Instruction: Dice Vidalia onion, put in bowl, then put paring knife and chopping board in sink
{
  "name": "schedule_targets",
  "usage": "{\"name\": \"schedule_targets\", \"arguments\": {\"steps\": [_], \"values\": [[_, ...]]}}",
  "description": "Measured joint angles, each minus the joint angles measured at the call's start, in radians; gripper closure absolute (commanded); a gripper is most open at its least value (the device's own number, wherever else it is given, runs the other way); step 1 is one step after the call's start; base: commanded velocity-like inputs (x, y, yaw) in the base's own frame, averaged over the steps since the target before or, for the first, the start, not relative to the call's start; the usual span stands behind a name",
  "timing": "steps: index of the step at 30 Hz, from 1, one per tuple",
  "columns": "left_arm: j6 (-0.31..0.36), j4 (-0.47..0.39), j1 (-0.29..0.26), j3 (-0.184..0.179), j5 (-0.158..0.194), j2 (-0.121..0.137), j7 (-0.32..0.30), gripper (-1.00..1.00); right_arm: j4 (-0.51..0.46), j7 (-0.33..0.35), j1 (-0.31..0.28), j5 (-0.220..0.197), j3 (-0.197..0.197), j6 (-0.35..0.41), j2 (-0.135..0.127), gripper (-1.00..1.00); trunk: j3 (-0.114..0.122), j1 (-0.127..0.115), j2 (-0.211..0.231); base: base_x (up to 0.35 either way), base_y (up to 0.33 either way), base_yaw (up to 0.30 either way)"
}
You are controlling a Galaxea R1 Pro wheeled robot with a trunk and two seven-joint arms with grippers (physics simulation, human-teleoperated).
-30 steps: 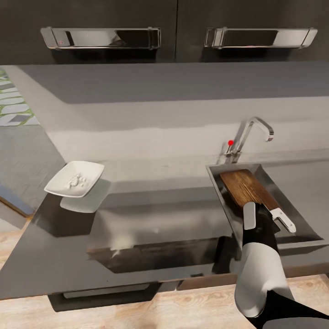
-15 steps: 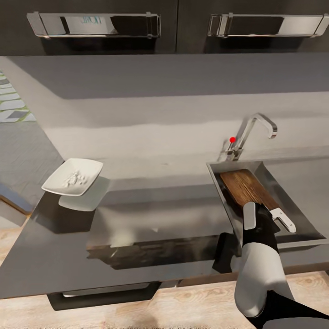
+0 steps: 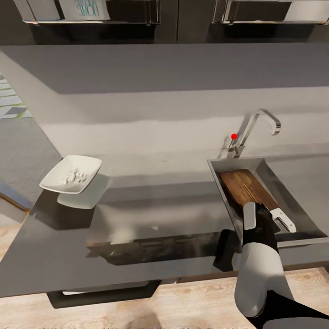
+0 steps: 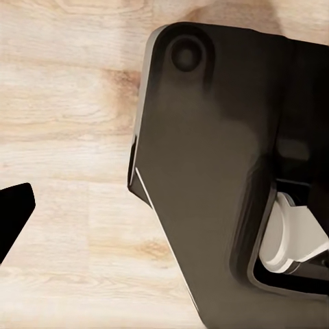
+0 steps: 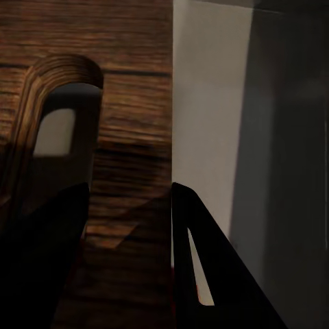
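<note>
At four o'clock from the bowl (image 3: 71, 176), the right gripper (image 3: 267, 218) holds the board (image 3: 244, 188) in the sink (image 3: 297, 214); it should part its fingers only once the board rests flat.

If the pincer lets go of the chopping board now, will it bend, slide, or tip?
The chopping board looks like rigid wood, so bending seems unlikely. It leans in the sink, whose steel looks smooth, so it may slide lower. Flat-shaped, so probably no rolling.
</note>
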Motion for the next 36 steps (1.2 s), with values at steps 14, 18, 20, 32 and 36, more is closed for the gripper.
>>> {"name": "schedule_targets", "arguments": {"steps": [14, 18, 20, 32, 36], "values": [[0.0, 0.001, 0.0, 0.0, 0.0, 0.0, 0.0, -1.0, 0.0, 0.0, 0.0, -0.001, 0.0, 0.0, 0.0, 1.0, -0.021, 0.0, 0.0, 0.0, 0.0, 0.0], [0.0, 0.001, 0.0, -0.001, 0.0, 0.0, 0.0, -1.0, -0.001, 0.0, 0.0, 0.001, -0.001, 0.0, 0.0, -1.0, -0.023, 0.0, 0.0, 0.0, 0.0, 0.0], [0.0, 0.001, 0.0, 0.0, 0.0, 0.0, 0.0, -1.0, -0.001, 0.0, 0.0, 0.001, 0.0, 0.0, 0.0, -1.0, -0.023, 0.0, 0.0, 0.0, 0.0, 0.0], [0.0, 0.001, 0.0, 0.0, 0.0, 0.0, 0.0, -1.0, -0.026, 0.0, 0.0, -0.001, 0.0, 0.0, 0.0, -1.0, -0.023, 0.0, 0.0, 0.0, 0.0, 0.0], [0.0, 0.001, 0.0, 0.0, 0.0, 0.001, 0.0, -1.0, -0.146, 0.0, 0.0, 0.0, 0.006, 0.034, 0.0, -1.0, -0.023, 0.0, 0.0, 0.0, 0.0, 0.0]]}}
